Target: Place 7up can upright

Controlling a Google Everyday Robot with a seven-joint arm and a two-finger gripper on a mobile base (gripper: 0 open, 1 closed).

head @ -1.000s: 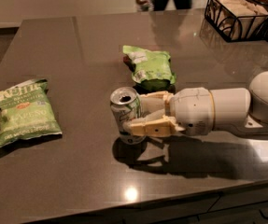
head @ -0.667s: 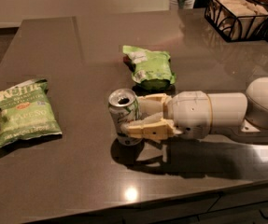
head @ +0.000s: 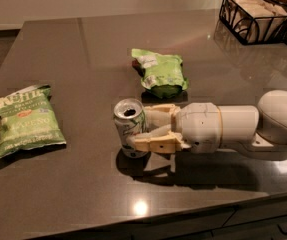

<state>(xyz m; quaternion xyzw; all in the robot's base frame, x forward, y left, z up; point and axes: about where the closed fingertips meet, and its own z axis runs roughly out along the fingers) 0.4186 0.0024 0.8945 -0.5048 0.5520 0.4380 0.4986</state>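
Observation:
The 7up can (head: 128,126) is silver-white with green lettering and an open silver top. It stands upright near the front middle of the dark table (head: 83,49). My gripper (head: 141,129) reaches in from the right, with its cream fingers (head: 155,144) opening at the can's sides, one in front and one behind. The can's base is at or just above the table surface; I cannot tell which.
A green chip bag (head: 27,121) lies at the left. A smaller green bag (head: 160,73) lies just behind the gripper. A black wire basket (head: 255,16) stands at the back right. The table's front edge (head: 148,216) is close below the arm.
The can and gripper sit slightly lower and further left in the view. The grip on the can is opening.

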